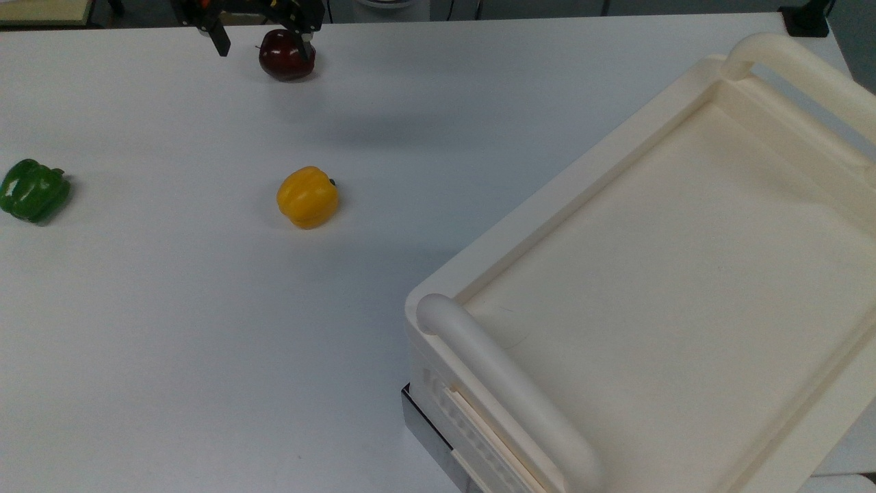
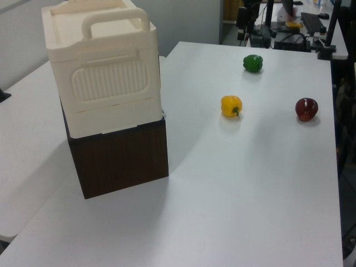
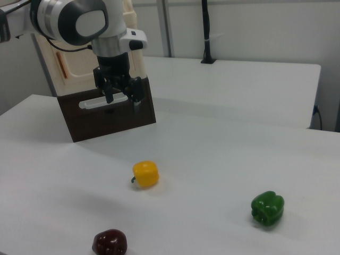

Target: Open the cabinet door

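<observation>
The cabinet [image 1: 684, 274] is a big cream box with a recessed top and thick rounded bars, filling the top view's right; in the left view the cabinet [image 2: 111, 83] stands on a dark brown base [image 2: 119, 158]. In the right view the cabinet door [image 3: 77, 71], a flat cream panel with a small copper handle [image 3: 62, 66], shows behind my arm, partly hidden. My gripper [image 1: 260, 42] hangs open and empty at the table's far edge in the top view, over a dark red apple [image 1: 287, 56], well away from the cabinet. In the right view the gripper [image 3: 121, 95] points down.
A yellow pepper [image 1: 307, 197] lies mid-table and a green pepper [image 1: 33, 190] at the top view's left edge. The brown base carries a white bar handle [image 3: 93, 102]. The white table [image 1: 171, 329] stretches between the peppers and the cabinet.
</observation>
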Robot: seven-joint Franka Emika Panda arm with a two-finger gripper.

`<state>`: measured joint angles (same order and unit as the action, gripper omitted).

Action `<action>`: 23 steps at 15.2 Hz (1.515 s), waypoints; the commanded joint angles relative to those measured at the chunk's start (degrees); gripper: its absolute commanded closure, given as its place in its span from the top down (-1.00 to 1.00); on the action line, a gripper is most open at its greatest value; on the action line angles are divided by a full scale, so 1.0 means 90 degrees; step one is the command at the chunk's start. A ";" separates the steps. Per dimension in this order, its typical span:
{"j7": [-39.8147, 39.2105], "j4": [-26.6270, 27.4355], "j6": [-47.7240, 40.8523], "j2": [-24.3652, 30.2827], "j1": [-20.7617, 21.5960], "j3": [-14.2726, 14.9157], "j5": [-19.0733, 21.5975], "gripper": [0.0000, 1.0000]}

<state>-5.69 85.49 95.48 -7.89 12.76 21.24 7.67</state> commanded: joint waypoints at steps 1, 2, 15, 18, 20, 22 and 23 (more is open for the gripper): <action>0.0057 0.0012 0.0308 0.0027 0.0076 -0.0075 0.0396 1.00; -0.0021 0.0022 0.0415 0.0027 0.0134 -0.0084 0.0533 1.00; -0.1036 -0.0007 0.2534 -0.0276 0.1022 -0.0895 0.0554 1.00; -0.1066 -0.0017 0.2789 -0.0315 0.1335 -0.0915 0.0554 1.00; -0.1193 -0.0017 0.3052 -0.0325 0.1423 -0.1079 0.0496 1.00; -0.1262 -0.0056 0.3325 -0.0335 0.1414 -0.1295 0.0476 1.00; -0.1262 -0.0075 0.3385 -0.0354 0.1423 -0.1344 0.0466 1.00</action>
<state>-15.22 85.35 123.17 -10.78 25.23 10.64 12.21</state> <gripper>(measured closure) 0.000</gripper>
